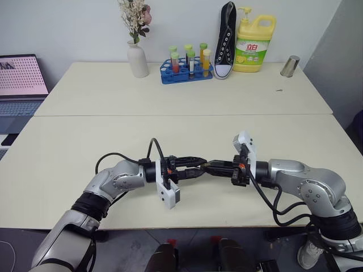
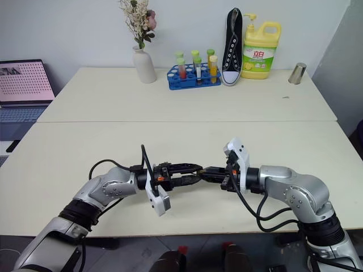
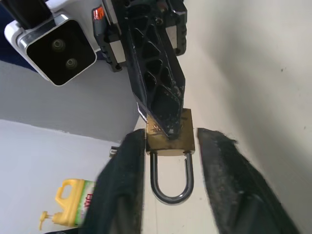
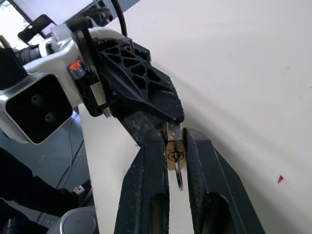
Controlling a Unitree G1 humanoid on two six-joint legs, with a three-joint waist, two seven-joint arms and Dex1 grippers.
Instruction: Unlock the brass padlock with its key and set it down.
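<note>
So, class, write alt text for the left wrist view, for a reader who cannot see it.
A small brass padlock hangs in mid-air between two black claws, its silver shackle closed. The right claw grips its body, while the left claw's fingers stand open on either side. Behind are a pale table and a yellow detergent bottle.

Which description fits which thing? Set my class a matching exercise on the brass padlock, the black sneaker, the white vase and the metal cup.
Things:
1. brass padlock
2. black sneaker
3. white vase
4. metal cup

Descriptions:
A. holds a bunch of flowers
B. stands on end against the wall
C. up in the air over the near table
D. stands alone at the right back corner of the far table

Pairs: 1-C, 2-B, 3-A, 4-D
</note>
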